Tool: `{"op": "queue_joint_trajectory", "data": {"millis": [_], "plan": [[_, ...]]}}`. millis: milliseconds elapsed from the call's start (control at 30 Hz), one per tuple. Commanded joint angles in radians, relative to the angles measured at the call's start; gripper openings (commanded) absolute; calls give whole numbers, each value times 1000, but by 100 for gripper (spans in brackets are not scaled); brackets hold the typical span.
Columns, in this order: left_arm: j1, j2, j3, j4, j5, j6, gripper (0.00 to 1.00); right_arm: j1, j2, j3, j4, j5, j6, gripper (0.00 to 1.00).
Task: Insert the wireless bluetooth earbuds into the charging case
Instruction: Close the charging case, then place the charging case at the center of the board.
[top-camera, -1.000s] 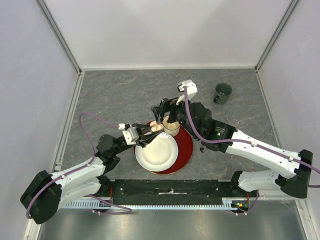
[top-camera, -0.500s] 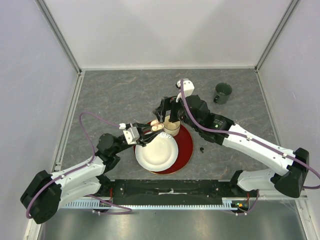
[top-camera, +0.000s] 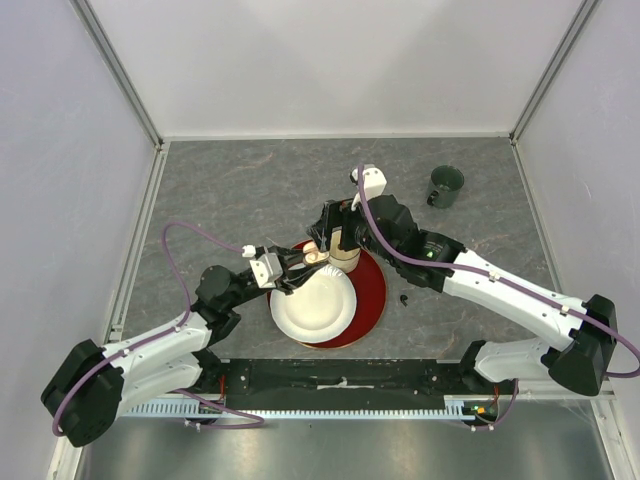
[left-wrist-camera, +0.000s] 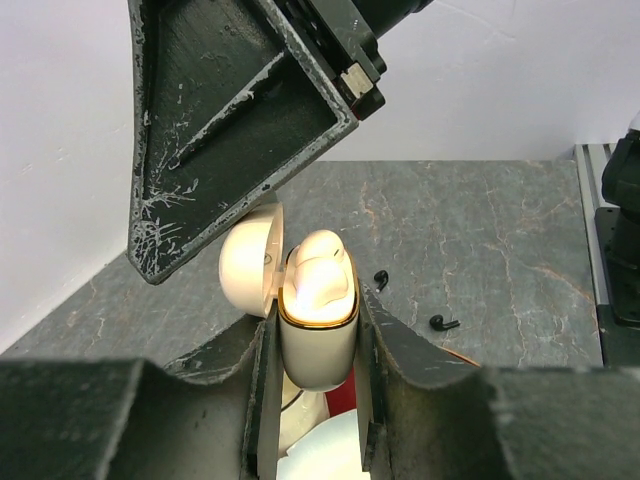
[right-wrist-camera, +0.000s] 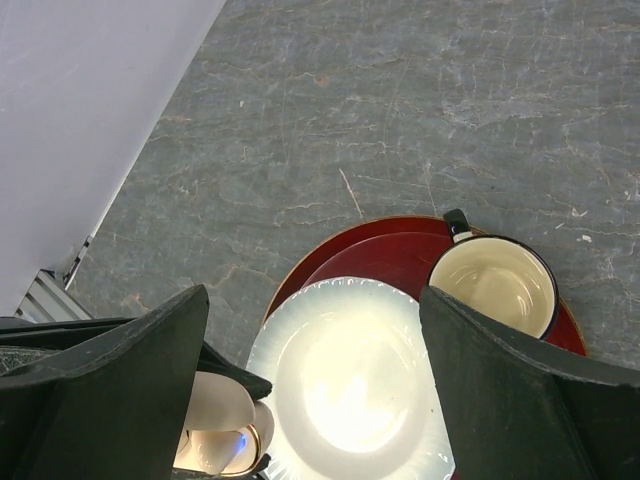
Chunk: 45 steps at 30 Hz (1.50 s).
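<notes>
My left gripper (left-wrist-camera: 316, 335) is shut on the white charging case (left-wrist-camera: 318, 350) and holds it upright, with its lid (left-wrist-camera: 247, 262) swung open to the left. Empty earbud slots show in the case's top. Two black earbuds (left-wrist-camera: 381, 278) (left-wrist-camera: 442, 322) lie on the grey table beyond. My right gripper (right-wrist-camera: 312, 300) hangs open just above the case (right-wrist-camera: 216, 440), one broad finger (left-wrist-camera: 220, 120) looming over it. From above, both grippers (top-camera: 305, 260) (top-camera: 328, 232) meet at the red plate's far left rim, with a black earbud (top-camera: 404, 297) to the right of it.
A white plate (top-camera: 313, 303) lies on a red plate (top-camera: 372, 290), with a cream cup (top-camera: 343, 256) at its far edge. A dark mug (top-camera: 446, 185) stands at the back right. Walls close the table on three sides.
The right arm has come down, its gripper settling a little lower over the case. The left gripper keeps its hold and has barely moved.
</notes>
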Motion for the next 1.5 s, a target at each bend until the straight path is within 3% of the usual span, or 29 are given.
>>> {"op": "queue_joint_trajectory", "data": {"millis": [0, 800, 900, 1033, 1333, 1467], "plan": [[1, -4, 39, 60, -21, 38, 2, 1, -4, -23, 4, -12, -1, 93], [1, 13, 71, -9, -211, -38, 2, 2, 4, -46, 20, -10, -24, 93], [1, 13, 84, -41, -247, -64, 2, 1, -5, -54, 24, 37, -21, 93], [5, 13, 163, -217, -326, -119, 2, -2, -39, -64, 27, 189, 13, 95], [262, 83, 317, -506, -235, -408, 2, -63, -157, -112, 34, 343, 85, 95], [389, 190, 384, -576, -104, -593, 2, -83, -192, -149, 34, 355, 91, 95]]}}
